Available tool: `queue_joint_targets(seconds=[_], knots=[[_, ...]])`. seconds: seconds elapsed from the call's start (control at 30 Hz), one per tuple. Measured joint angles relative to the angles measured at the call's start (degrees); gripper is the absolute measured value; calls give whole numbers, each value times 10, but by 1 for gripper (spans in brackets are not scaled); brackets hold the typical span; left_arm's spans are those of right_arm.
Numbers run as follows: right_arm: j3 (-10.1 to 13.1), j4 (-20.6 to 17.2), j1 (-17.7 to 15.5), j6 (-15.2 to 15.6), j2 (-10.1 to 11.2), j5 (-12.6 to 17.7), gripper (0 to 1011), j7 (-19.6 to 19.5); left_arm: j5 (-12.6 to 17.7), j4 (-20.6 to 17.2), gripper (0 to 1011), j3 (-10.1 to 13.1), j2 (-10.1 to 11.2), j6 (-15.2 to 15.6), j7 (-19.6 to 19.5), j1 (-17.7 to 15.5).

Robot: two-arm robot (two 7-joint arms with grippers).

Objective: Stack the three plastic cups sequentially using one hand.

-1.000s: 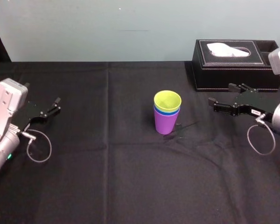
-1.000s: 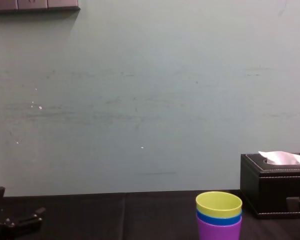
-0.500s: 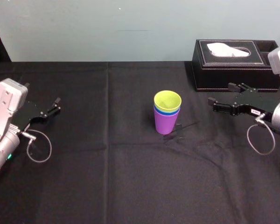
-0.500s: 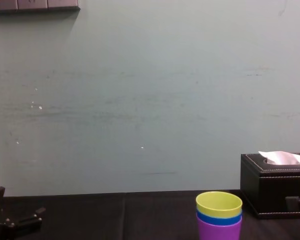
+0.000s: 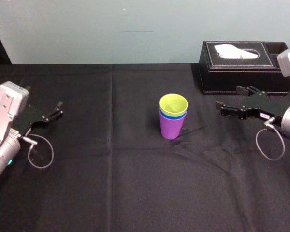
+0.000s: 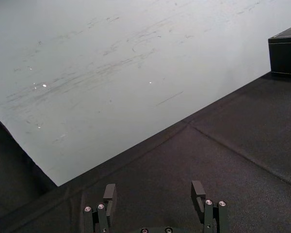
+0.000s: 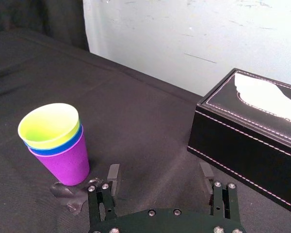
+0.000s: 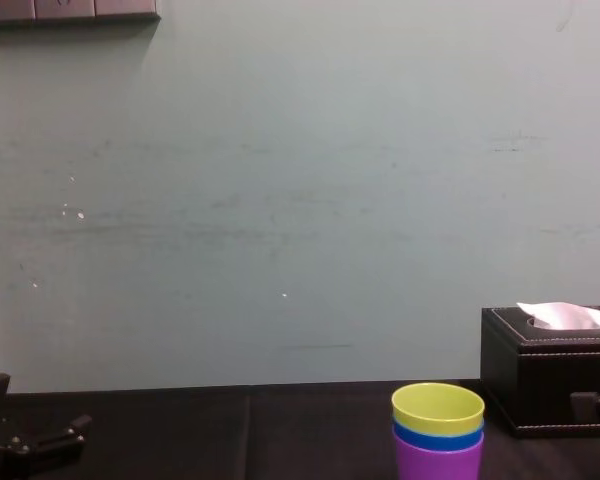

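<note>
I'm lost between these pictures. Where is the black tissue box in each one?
Head view: tissue box far right, near the wall.
Chest view: box at the lower right edge.
Left wrist view: box far off, by the wall.
Right wrist view: box close up, near the cup stack.
Shared landmark: the pale wall behind it.

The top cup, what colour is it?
The top cup is yellow-green; clearest in right wrist view.

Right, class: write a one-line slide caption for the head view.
Three tapered plastic cups nested, yellow-green in blue in purple; open left claw and right claw sit at either side.
</note>
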Motion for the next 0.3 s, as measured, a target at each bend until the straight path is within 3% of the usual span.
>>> queue_joint_targets(seconds=[0.3], knots=[[0, 0, 0, 0, 0, 0, 1003, 0, 0, 0, 1011, 0, 0, 0, 0, 0]])
